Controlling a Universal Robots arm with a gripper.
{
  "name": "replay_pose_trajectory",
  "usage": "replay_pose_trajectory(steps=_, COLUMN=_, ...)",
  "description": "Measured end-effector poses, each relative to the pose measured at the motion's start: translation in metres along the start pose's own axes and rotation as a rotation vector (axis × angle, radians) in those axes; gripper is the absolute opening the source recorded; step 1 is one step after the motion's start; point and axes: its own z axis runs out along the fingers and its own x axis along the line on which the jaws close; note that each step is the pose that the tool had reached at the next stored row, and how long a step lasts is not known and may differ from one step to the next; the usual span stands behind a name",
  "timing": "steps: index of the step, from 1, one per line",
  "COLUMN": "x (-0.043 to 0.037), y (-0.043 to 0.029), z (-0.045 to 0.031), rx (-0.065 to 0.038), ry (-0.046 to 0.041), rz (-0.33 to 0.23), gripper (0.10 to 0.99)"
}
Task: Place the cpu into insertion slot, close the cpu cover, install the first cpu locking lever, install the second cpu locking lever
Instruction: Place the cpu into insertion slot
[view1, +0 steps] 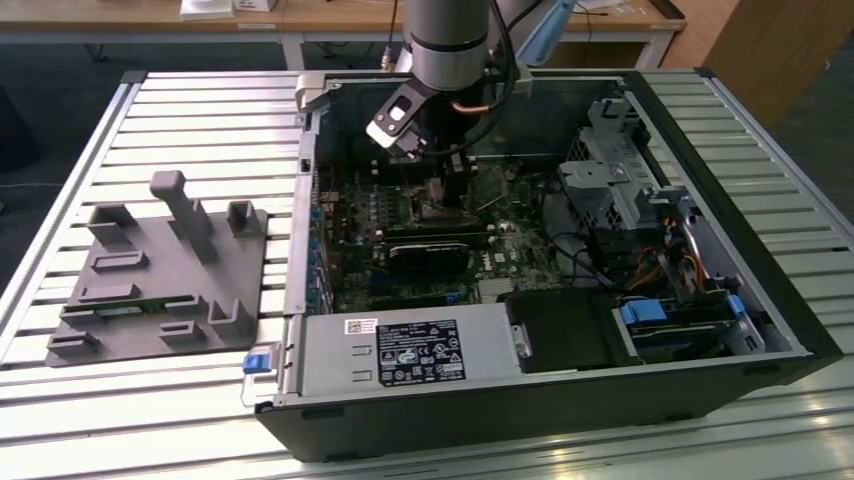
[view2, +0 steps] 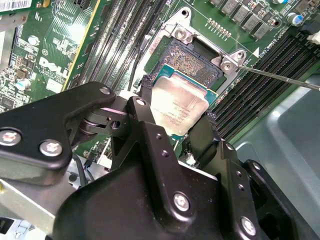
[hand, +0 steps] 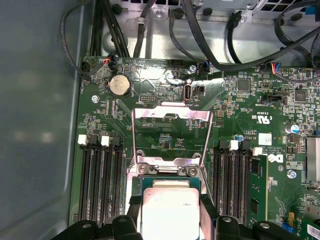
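1. Even light brightens the slatted desk (view1: 200, 110) in the exterior view; the computer case (view1: 534, 410) interior lies shadowed.
2. In the first wrist view, pale glare streaks the cpu cover (hand: 170, 111).

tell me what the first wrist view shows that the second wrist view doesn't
The first wrist view adds the cpu cover standing open, a round coin battery and black cables. The second wrist view adds the dark bed of the insertion slot lying bare, and a thin metal lever. Both wrist views share the cpu gripped at its edges by the gripper, over the green board.
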Motion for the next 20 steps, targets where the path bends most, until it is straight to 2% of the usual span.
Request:
replay_pose_trajectory(steps=2, x=0.0, y=0.0, z=-0.0002, rx=0.0, ry=0.0, rz=0.0, gripper=0.541)
replay_pose_trajectory(steps=3, x=0.0, y=0.0004, z=-0.0045, rx=0.0, ry=0.0, rz=0.0, gripper=0.541)
replay_pose_trajectory(steps=17, x=0.0, y=0.0006, z=-0.0066, rx=0.0, ry=0.0, rz=0.0, gripper=0.541)
replay_pose_trajectory(steps=20, x=0.0, y=0.0008, z=-0.0095, rx=0.0, ry=0.0, rz=0.0, gripper=0.541)
